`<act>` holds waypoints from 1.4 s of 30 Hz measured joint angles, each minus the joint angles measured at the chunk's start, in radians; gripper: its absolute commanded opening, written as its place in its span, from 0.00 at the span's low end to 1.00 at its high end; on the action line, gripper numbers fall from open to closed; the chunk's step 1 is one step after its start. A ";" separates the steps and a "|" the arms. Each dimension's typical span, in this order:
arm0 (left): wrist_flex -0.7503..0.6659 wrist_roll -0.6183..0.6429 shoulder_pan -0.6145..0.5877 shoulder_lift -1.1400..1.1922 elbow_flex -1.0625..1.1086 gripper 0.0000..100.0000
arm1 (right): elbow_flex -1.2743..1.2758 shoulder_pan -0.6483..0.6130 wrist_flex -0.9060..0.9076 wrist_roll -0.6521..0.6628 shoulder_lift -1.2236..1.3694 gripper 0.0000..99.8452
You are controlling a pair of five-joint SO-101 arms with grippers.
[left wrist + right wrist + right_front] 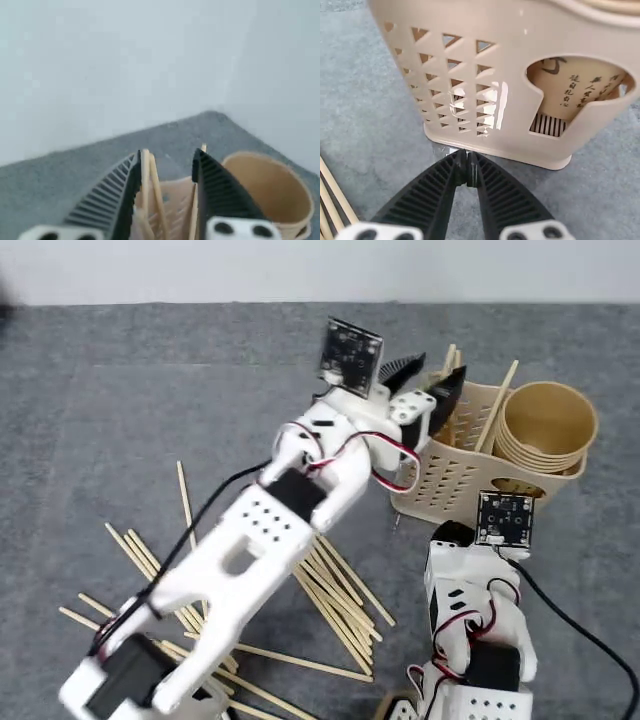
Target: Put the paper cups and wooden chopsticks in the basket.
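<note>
Where the table lies nearest the arms' bases, chopsticks sprawl flat. There are well over a dozen, too overlapped to count, most slanting one way and a few crossing them. Beyond them the right gripper is closed on nothing, its tips low before the basket. Inside stands one nested stack of cups, mouths up, about five rims. At least three upright chopsticks lean there. The left gripper hangs over the basket, jaws apart, sticks rising in the gap.
</note>
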 measured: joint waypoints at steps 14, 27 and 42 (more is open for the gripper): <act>0.669 0.000 -0.322 -0.350 0.000 0.02 | 0.000 0.000 0.000 0.000 0.000 0.01; 0.996 -0.035 -0.683 -0.356 0.250 0.14 | 0.000 0.000 0.000 0.000 0.000 0.01; 0.882 -0.084 -0.706 -0.166 0.420 0.14 | 0.000 -0.002 0.000 0.000 0.000 0.01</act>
